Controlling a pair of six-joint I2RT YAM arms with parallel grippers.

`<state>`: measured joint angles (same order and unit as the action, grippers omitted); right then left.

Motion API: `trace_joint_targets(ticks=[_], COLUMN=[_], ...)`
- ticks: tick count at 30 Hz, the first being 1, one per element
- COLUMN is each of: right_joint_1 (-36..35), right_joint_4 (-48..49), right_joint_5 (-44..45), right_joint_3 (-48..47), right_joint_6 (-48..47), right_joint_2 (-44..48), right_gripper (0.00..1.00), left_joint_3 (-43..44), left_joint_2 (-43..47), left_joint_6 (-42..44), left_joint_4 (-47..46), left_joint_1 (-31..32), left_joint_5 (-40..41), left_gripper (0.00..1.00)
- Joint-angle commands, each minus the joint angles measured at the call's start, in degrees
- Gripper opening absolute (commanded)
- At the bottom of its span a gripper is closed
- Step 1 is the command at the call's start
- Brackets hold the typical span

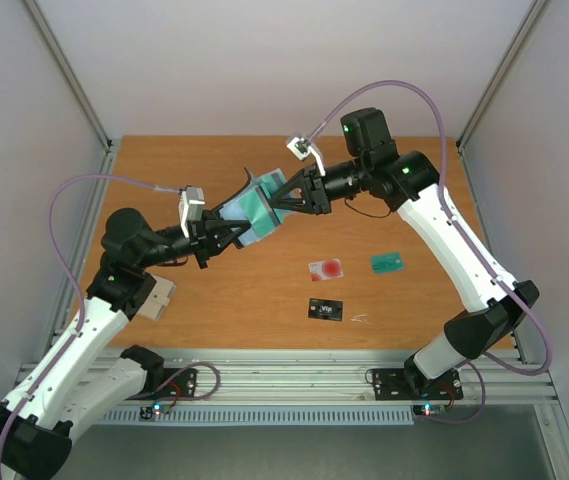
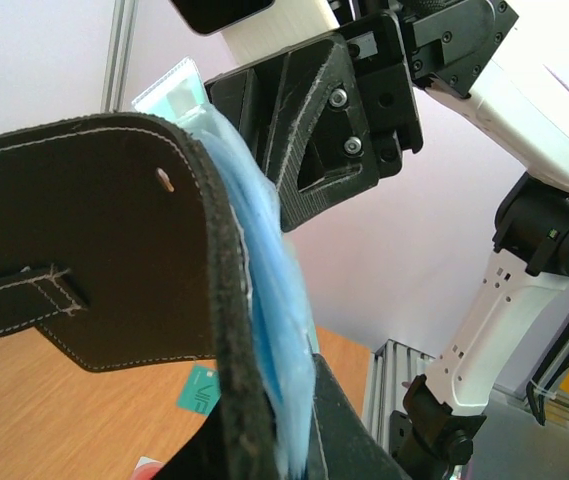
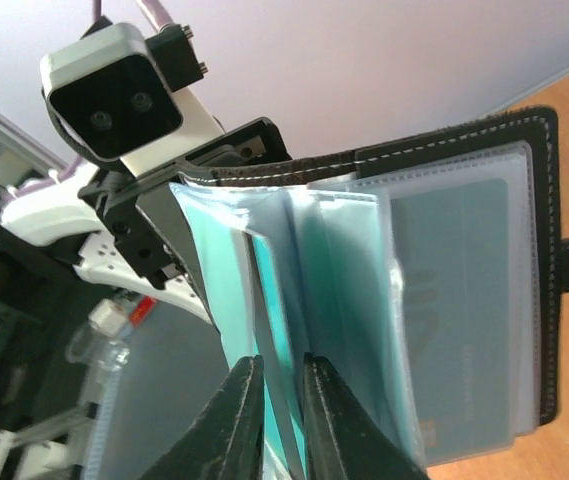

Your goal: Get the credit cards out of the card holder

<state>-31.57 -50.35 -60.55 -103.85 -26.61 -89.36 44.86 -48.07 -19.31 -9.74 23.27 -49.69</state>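
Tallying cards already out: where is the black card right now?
In the top view, the black card lies flat on the table, slightly right of centre toward the near edge, just in front of the red-spotted white card.

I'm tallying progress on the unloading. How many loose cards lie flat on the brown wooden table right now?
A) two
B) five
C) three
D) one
C: a whitish card with a red round spot, a small black card with white print and a teal-green card lie apart from one another on the brown wooden table.
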Motion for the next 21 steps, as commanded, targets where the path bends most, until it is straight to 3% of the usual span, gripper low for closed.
trace_joint_targets(ticks=[1,4,10,21], right_joint_1=[-0.5,-0.5,1.2,6.3], right_joint_4=[0.3,0.5,-1.0,-1.0], right_joint_5=[-3.9,-4.9,-3.1,13.7], right_joint_3=[-0.6,-0.5,0.0,0.0], right_joint_6=[0.2,-0.6,-1.1,8.7], right_joint_2=[-1.1,-0.5,0.7,3.1], right_gripper=[0.08,0.01,0.01,0.01], left_joint_3=[-0.1,-0.2,-0.4,-1.6], left_joint_2=[0.0,0.0,0.4,1.3], left_joint_6=[0.2,0.2,0.2,1.0], left_joint_4=[-4.4,-4.3,-4.3,-1.5], left_joint_1=[-0.1,-0.1,-0.1,-0.1], left_joint_5=[-0.2,-0.1,0.2,4.7], left_gripper=[0.00,0.00,0.00,0.00])
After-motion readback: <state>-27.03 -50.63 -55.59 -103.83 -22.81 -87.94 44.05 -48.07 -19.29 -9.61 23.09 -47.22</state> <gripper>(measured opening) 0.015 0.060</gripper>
